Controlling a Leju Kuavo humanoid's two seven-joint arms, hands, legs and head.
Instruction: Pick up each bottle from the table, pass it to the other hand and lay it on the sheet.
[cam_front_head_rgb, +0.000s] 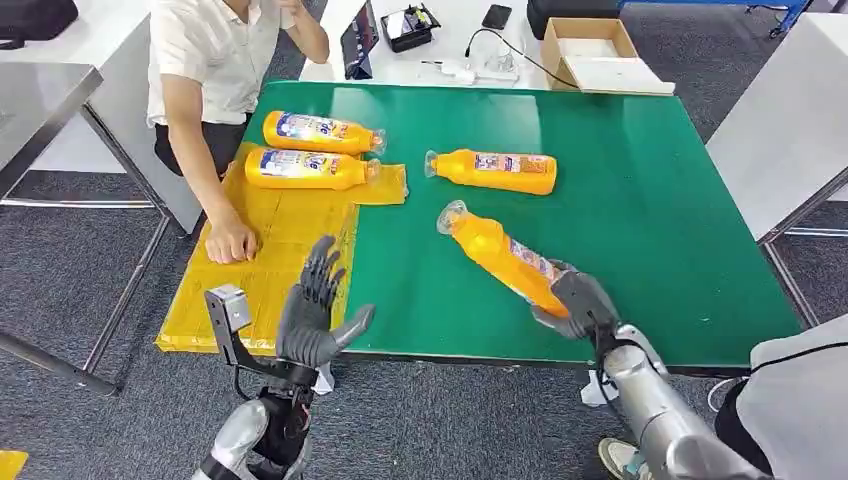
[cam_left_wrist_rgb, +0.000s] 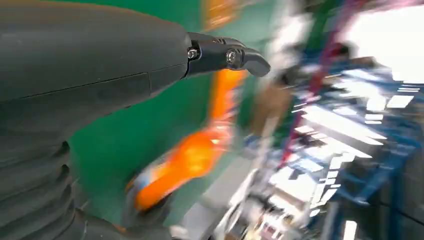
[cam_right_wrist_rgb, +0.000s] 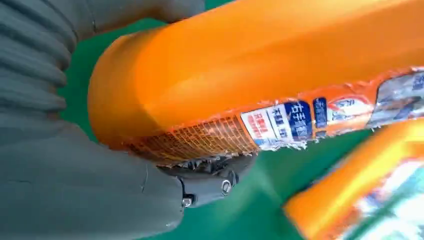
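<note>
Gripping an orange bottle (cam_front_head_rgb: 503, 258) by its base, right hand (cam_front_head_rgb: 578, 303) lower right of frame; left hand (cam_front_head_rgb: 318, 318) lower centre, fingers spread, holding nothing.

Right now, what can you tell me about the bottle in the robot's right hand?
The held bottle is orange glossy plastic with a clear cap and a torn blue, white and red label. The right hand grips its base end. It lies slanted over the green table, cap pointing away from the robot and toward the yellow sheet. Whether it touches the table is unclear.
</note>
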